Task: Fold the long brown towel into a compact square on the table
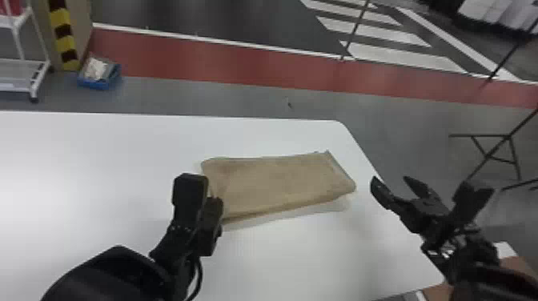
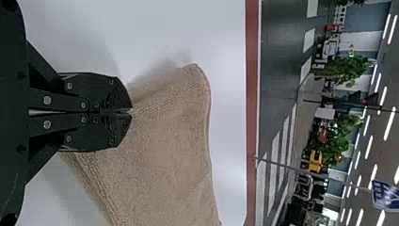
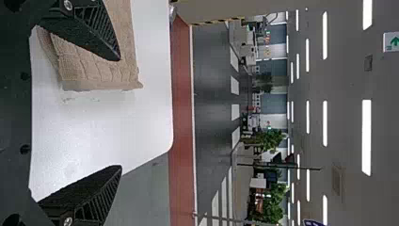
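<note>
Spreading wide, the smooth white, round-cornered table [image 1: 120, 152] bore the long brown cloth towel [image 1: 276, 180], folded into a flat oblong. Closed black fingers of the left gripper [image 1: 203, 189] pinched its left end; the right gripper [image 1: 427, 187] hung wide open beyond its right end.

In the head view, the left arm [image 1: 112, 276] is extended in from the bottom edge, and its gripper [image 1: 202, 192] is pointed forward, with the jaws pressed together. The right arm [image 1: 492, 282] is brought in from the lower right corner. Its wrist is angled forward and inward, and the right gripper [image 1: 425, 188] is held with its jaws spread wide apart.
</note>
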